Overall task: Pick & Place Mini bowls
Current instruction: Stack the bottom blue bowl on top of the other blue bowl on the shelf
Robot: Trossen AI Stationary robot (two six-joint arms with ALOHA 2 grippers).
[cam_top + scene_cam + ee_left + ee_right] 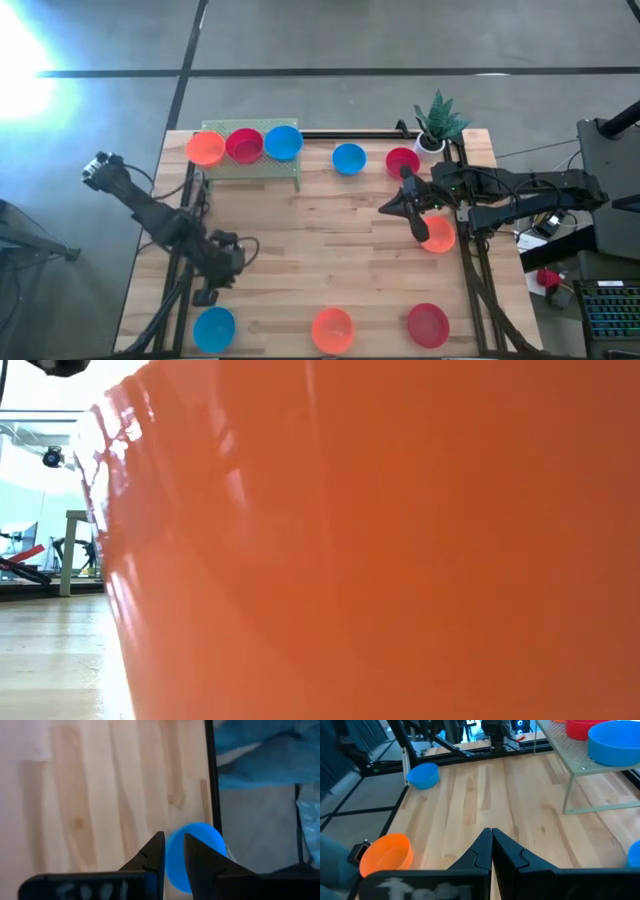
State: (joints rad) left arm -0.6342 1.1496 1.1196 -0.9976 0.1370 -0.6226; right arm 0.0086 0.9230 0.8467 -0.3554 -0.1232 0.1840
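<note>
Nine mini bowls spread over the wooden table (330, 240). Three in a row on the green perforated rack (250, 168) at the far edge — orange bowl (206, 148), red bowl (244, 145), blue bowl (284, 142), each touching the next. Beyond the rack on bare wood, a second blue bowl (348, 158) and a red one (401, 160), near the white plant pot (431, 143). Along the near edge, well apart: a blue bowl (214, 328), an orange bowl (333, 329) (filling the low view almost entirely), a red bowl (428, 324). Left gripper (208, 296) moving high up, short of the near blue bowl (192, 855), fingers (150, 857) parted a little, grasping nothing. Right gripper (386, 209) over mid-table, clenched tight on nothing — beside that arm, an orange bowl (437, 235) at the right edge.
</note>
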